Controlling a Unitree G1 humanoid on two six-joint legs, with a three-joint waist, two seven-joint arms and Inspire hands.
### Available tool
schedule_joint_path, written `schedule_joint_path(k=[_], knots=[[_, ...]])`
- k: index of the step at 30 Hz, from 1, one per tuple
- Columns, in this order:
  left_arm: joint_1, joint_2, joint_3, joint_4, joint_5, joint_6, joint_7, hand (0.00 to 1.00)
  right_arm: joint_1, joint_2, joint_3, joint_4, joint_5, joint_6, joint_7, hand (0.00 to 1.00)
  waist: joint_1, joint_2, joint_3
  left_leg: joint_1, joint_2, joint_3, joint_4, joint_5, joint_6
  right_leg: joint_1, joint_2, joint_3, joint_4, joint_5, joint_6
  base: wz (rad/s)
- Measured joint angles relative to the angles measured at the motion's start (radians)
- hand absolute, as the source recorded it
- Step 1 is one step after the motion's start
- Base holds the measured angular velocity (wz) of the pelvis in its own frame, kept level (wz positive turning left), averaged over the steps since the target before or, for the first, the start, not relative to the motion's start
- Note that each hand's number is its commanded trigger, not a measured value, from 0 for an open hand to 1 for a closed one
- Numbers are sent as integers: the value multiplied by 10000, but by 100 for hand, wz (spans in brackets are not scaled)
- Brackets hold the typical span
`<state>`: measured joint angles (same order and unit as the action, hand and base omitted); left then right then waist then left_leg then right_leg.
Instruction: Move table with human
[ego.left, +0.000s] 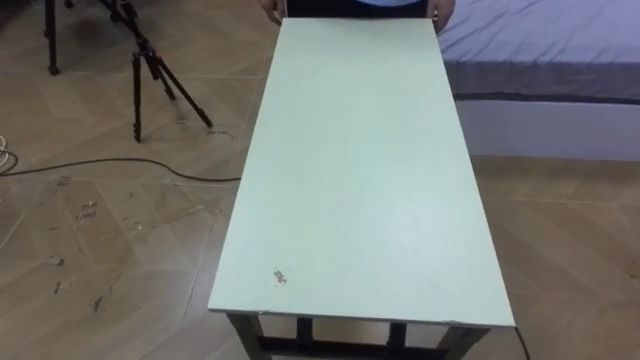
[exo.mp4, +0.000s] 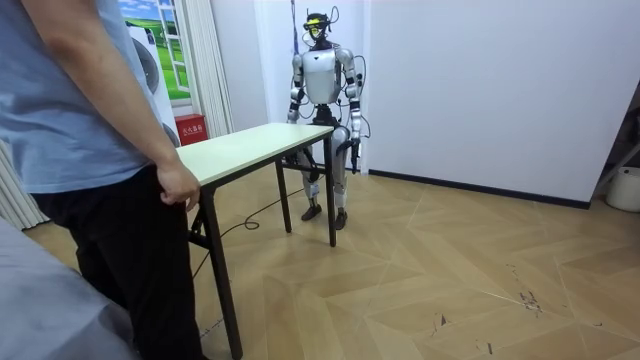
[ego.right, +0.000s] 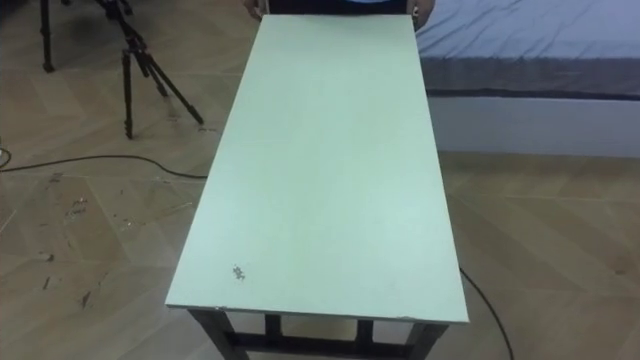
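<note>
A long table with a pale green top (ego.left: 360, 180) and dark legs stretches away from me across the wooden floor. A person stands at its far end with a hand at each far corner (ego.left: 272, 12) (ego.left: 445, 12). In the room view the person's hand (exo.mp4: 180, 186) rests at the table's end (exo.mp4: 215, 160), and I stand upright at the opposite end. My right hand (exo.mp4: 291, 118) hangs by the table's corner at the room view's left. My left hand (exo.mp4: 352, 138) hangs lower by my hip.
A black tripod (ego.left: 150, 70) stands on the floor left of the table, with a dark cable (ego.left: 100, 163) running past it. A bed with a grey cover (ego.left: 545, 45) lies close along the table's right. A white wall (exo.mp4: 480, 90) rises behind me.
</note>
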<state>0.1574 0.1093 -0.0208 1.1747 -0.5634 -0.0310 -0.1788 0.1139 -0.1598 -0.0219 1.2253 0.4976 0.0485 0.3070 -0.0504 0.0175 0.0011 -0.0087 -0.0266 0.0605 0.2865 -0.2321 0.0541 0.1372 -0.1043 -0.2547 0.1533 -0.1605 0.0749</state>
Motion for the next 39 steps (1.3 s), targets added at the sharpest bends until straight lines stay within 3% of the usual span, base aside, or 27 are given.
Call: schedule_joint_path(k=[4,9,11,15,20,23,28,33,39], knots=[[-45,195,-324,-274,-1328,180,-1009,0,101,-148,2,-829,286,156,555,0,-21,90,46,-127,65,112,174,-72,7,-56,19,12,21,0,0,0],[235,364,-1266,-1324,-1788,378,-1505,0,388,-116,193,-1914,889,258,835,0,-54,166,30,-405,86,118,243,-79,20,-429,2,29,267,-7,10,0],[669,613,-1479,-2195,-2442,585,-1603,0,949,-170,425,-3079,1261,451,836,0,-60,147,22,-393,132,179,244,-76,15,-476,8,35,376,-21,31,0],[1106,839,-1841,-3332,-4055,840,-1632,0,1623,-212,997,-4731,2564,643,890,0,-31,109,44,-396,123,204,232,-76,15,-499,5,43,371,-22,31,-2],[1656,1092,-3239,-6173,-6352,1061,-1653,0,2320,-339,2123,-7161,3956,880,1049,0,-64,105,48,-549,133,188,305,-77,15,-604,7,46,371,-21,31,2],[1999,1132,-3626,-7220,-6848,1357,-1803,0,2428,-346,2438,-8020,4469,1072,1276,0,-210,150,39,-697,134,186,371,-76,15,-723,13,57,373,-21,29,0],[2170,1178,-4272,-8631,-7441,1446,-1876,0,2610,-330,3174,-8973,5279,1045,1319,0,-309,95,53,-699,135,189,378,-77,15,-723,14,48,377,-20,29,0],[2023,1361,-4563,-8833,-7737,1452,-1895,0,2578,-439,3427,-9228,6063,1052,1349,0,-333,40,78,-709,134,189,386,-80,17,-750,14,41,411,-20,28,0],[1757,1365,-4616,-8849,-7780,1378,-1865,0,2222,-652,3532,-9259,6066,1023,1346,0,-304,-58,40,-744,148,228,414,-78,20,-854,7,52,537,-20,28,-1]])
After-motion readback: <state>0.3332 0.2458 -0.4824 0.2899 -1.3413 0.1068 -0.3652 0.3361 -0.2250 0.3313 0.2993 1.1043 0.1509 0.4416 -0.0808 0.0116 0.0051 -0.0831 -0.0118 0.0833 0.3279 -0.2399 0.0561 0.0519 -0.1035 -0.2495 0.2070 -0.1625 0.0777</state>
